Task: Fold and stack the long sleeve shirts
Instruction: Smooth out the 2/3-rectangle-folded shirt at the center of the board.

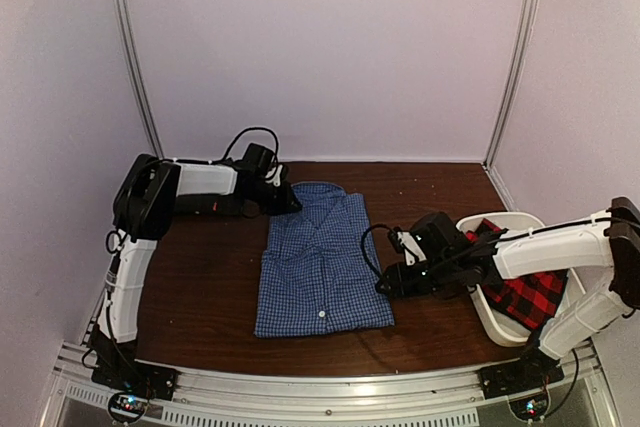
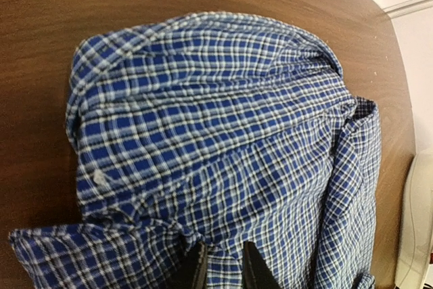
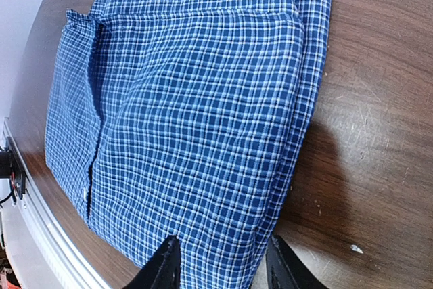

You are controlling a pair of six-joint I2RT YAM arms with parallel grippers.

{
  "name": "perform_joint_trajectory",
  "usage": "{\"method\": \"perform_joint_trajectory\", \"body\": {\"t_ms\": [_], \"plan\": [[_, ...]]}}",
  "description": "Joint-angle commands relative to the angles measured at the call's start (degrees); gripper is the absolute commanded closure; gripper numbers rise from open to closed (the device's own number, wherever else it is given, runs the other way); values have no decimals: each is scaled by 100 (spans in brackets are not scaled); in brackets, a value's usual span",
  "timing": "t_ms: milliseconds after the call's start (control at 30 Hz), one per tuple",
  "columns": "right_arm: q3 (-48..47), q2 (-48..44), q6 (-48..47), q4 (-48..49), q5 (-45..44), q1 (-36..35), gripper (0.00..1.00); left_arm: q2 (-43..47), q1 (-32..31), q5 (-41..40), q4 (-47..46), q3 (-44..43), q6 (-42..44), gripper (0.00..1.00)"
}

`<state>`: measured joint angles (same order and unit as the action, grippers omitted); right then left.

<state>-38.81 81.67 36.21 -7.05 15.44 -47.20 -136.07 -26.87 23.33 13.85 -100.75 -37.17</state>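
The blue gingham shirt (image 1: pixel 320 262) lies folded into a rectangle on the brown table, collar at the far end. My left gripper (image 1: pixel 285 197) is at its far left corner; in the left wrist view (image 2: pixel 222 269) its fingers stand close together with a small gap between them. My right gripper (image 1: pixel 385 285) is low at the shirt's right edge; in the right wrist view (image 3: pixel 222 262) it is open, fingers spread above the shirt's (image 3: pixel 196 99) near right corner. The red-and-black plaid shirt (image 1: pixel 525 292) lies in the tub. The charcoal shirt is out of view.
A white plastic tub (image 1: pixel 500 325) stands at the right of the table under my right arm; its rim shows in the left wrist view (image 2: pixel 419 221). Bare brown tabletop (image 1: pixel 210 277) lies left of the shirt. A metal rail (image 1: pixel 330 392) runs along the near edge.
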Motion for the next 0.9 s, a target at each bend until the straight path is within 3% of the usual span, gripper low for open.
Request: {"method": "perform_joint_trajectory", "body": {"t_ms": [0,167,433,867], "plan": [[71,-158,-69,65,144,27,55,-202,119,-284,335,-380,113,80],[193,-175,-75,59,296,27,55,-119,241,-536,688,-696,322,79],[297,-124,-85,68,333,27,55,235,385,-280,601,-344,610,78],[336,67,-129,81,335,27,54,1482,352,728,-932,1951,33,76]]}}
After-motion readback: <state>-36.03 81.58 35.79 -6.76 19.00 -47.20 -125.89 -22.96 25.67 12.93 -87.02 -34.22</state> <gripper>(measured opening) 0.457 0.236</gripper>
